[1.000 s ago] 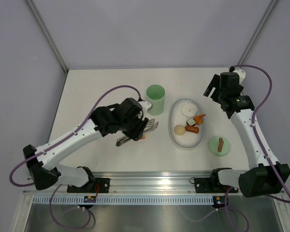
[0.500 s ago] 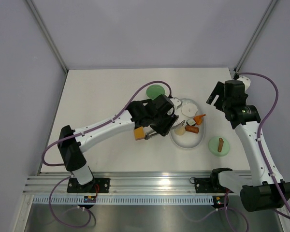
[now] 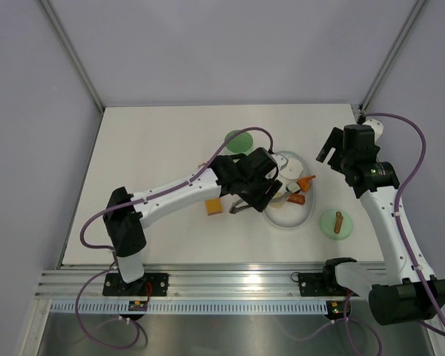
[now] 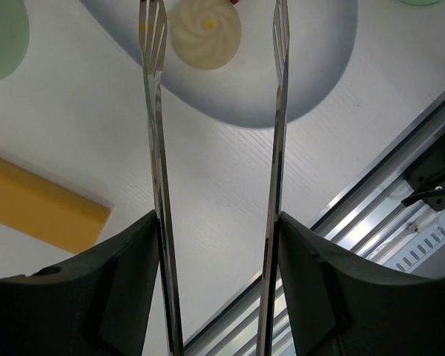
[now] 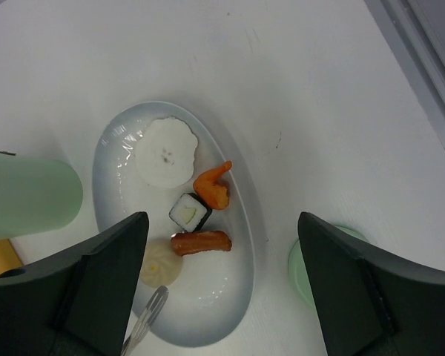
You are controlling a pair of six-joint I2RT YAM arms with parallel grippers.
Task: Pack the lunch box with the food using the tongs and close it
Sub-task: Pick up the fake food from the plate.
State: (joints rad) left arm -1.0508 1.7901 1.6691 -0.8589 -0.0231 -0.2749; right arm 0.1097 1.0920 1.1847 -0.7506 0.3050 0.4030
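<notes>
White table (image 3: pixel 148 148), lilac walls (image 3: pixel 208 44); my L gripper (image 4: pixel 216 222) clamps the tongs (image 4: pixel 154 111), tips by the bun (image 4: pixel 205 31) on the plate (image 4: pixel 319 67), R gripper (image 5: pixel 221 222) gapes empty, only R wrist cam shows the lunch box (image 5: pixel 30 204) side-on.

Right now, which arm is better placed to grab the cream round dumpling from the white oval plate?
Left. The left gripper holds the slim grey metal tongs, tips straddling the dumpling over the plate. The right gripper hangs open and empty.

white oval plate (image 5: pixel 216 291), orange block (image 3: pixel 213 205), white table (image 3: pixel 148 141)
</notes>
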